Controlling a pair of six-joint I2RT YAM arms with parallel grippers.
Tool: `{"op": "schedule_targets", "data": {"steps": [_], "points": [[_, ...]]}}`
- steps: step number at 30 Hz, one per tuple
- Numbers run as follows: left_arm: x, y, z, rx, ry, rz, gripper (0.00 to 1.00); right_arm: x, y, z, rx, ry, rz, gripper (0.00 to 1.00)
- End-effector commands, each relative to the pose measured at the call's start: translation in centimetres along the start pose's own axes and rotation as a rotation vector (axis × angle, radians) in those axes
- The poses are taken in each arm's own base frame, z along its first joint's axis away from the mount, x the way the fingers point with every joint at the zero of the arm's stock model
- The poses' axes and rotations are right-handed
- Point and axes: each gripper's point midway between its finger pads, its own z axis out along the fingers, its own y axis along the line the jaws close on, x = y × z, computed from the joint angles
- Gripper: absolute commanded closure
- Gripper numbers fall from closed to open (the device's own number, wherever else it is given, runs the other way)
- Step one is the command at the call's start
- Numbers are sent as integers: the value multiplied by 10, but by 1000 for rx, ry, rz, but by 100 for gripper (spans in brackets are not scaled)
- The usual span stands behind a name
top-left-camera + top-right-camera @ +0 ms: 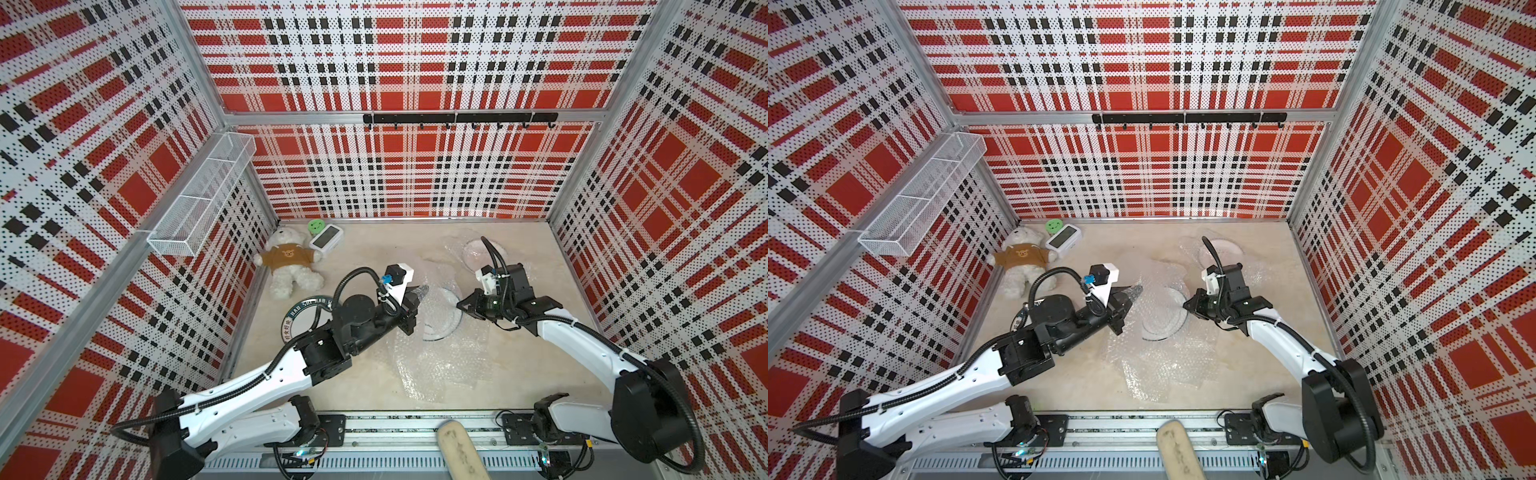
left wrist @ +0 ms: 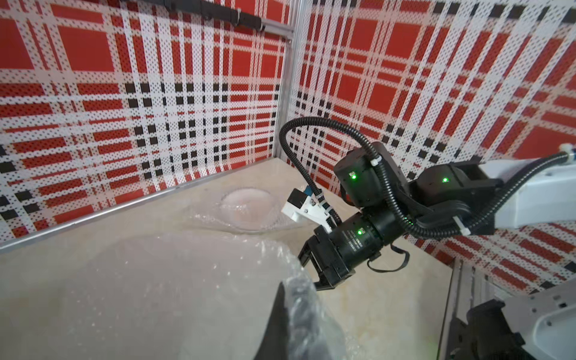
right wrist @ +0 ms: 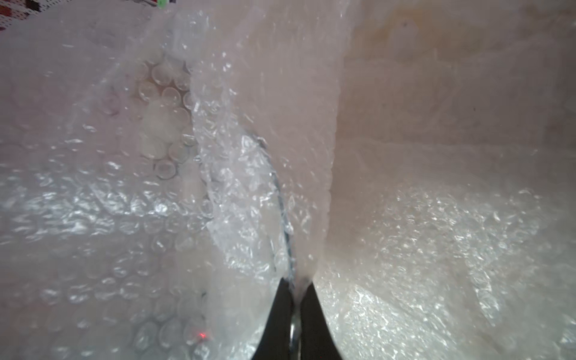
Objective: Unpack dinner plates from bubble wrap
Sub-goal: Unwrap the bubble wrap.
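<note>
Left gripper [image 1: 420, 293]: pressed together, pinching a fold of wrap [image 1: 436, 365] above the table [image 1: 353, 390].
Right gripper [image 1: 459, 305]: closed on the rim of the plate [image 1: 445, 320], with wrap in between.
Plate: mid-table, between both grippers, partly under wrap.
Far plate [image 1: 478, 253]: under another wrap, near the back wall.
Lettered plate [image 1: 296, 321]: bare, on the left side of the table.

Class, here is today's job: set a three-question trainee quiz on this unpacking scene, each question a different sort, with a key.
1. True or false: the left gripper is shut on bubble wrap.
2. The teddy bear lies beside: A) the clock B) a blue mug C) a cardboard box.
3. What is the right gripper pinching?
Key: 1 true; 2 A; 3 the rim of the wrapped plate.
</note>
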Motion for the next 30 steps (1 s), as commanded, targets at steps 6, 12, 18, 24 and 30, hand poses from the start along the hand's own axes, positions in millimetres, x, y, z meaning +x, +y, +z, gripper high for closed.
{"op": "schedule_targets", "data": {"steps": [6, 12, 18, 24, 30], "points": [[46, 5, 13, -15, 116, -69, 100, 4, -13, 33, -16, 1, -48, 100], [65, 10, 18, -22, 159, -79, 100, 10, -27, 41, 17, 19, -41, 80], [84, 10, 17, 6, 205, -82, 100, -10, -33, 7, 193, -68, -78, 40], [107, 2, 17, 58, 252, -83, 100, -30, -3, -36, 220, -153, -163, 26], [125, -14, 22, 109, 267, -52, 100, -19, 63, -37, -18, -35, -219, 20]]}}
